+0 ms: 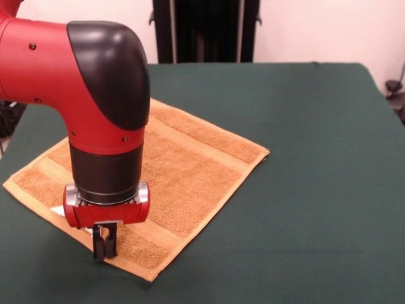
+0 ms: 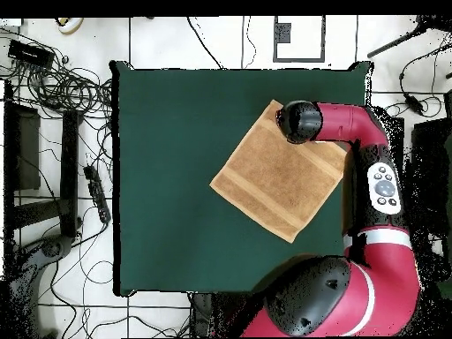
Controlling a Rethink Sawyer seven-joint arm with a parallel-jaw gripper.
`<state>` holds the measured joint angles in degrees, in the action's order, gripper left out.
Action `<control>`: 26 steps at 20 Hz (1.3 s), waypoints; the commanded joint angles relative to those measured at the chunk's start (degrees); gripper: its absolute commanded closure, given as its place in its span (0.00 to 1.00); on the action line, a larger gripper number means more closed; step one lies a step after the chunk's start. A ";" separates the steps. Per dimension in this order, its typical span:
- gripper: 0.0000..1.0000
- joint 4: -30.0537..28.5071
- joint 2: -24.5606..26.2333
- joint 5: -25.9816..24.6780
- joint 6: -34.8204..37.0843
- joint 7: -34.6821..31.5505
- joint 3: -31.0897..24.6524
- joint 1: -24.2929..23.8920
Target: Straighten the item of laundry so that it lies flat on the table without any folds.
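Note:
The orange-tan towel (image 1: 183,171) lies spread on the dark green table (image 1: 316,190), turned like a diamond, with its two flat bands showing and no fold visible where the arm does not cover it. A small white tag (image 1: 57,210) peeks out at its left edge. My gripper (image 1: 105,248) points straight down at the towel's near left hem, fingers close together, tips at the cloth. Whether they pinch the hem cannot be told. In the overhead view the towel (image 2: 278,172) lies at the table's (image 2: 177,177) right side, and the arm's wrist (image 2: 300,122) covers its far right corner and the gripper.
The red arm (image 1: 57,69) reaches in from the upper left and hides part of the towel's left half. A dark stand (image 1: 202,28) rises behind the table. Cables (image 2: 62,88) and gear lie on the floor left of the table.

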<state>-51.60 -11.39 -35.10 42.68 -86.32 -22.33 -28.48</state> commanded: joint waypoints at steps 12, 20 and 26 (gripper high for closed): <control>1.00 -17.48 -15.34 2.35 5.12 12.86 -3.72 -0.52; 1.00 -18.43 -17.57 2.61 6.97 12.98 -4.71 -1.70; 1.00 -15.28 -11.28 1.63 3.34 12.36 -5.75 -2.14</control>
<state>-63.06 -28.05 -33.75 42.78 -86.32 -22.33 -31.89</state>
